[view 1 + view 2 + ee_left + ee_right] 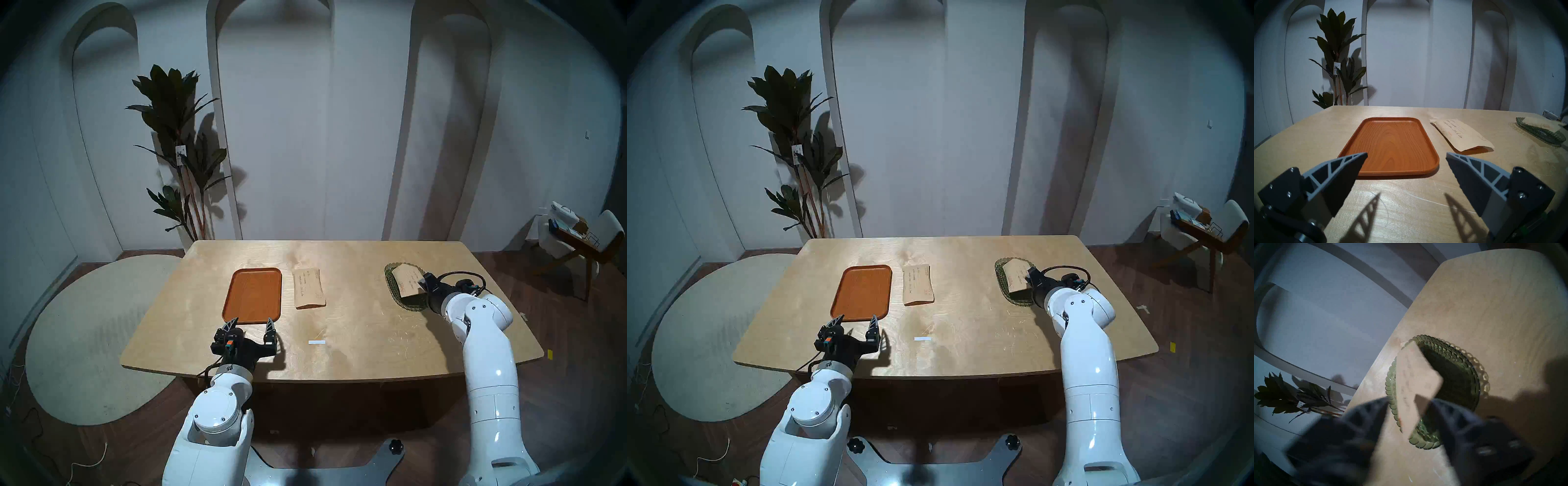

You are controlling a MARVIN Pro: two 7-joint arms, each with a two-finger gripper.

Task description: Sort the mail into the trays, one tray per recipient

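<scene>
Resting in the green dish (pixel 393 283), one envelope (pixel 409 280), apparently released.

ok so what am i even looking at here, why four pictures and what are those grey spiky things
It is a two-armed white robot at a wooden table. The two wide pictures come from cameras on its head, nearly the same view twice. The other two come from a camera on each wrist. The grey spikes are the fingers of the left gripper, spread open and empty in front of an orange-brown tray. One tan envelope lies on the table beside that tray, and a small white strip lies nearer the robot. The right gripper is at a green glass dish with a second envelope tilted over it. That view is blurred, so whether it grips the envelope is unclear.
</scene>
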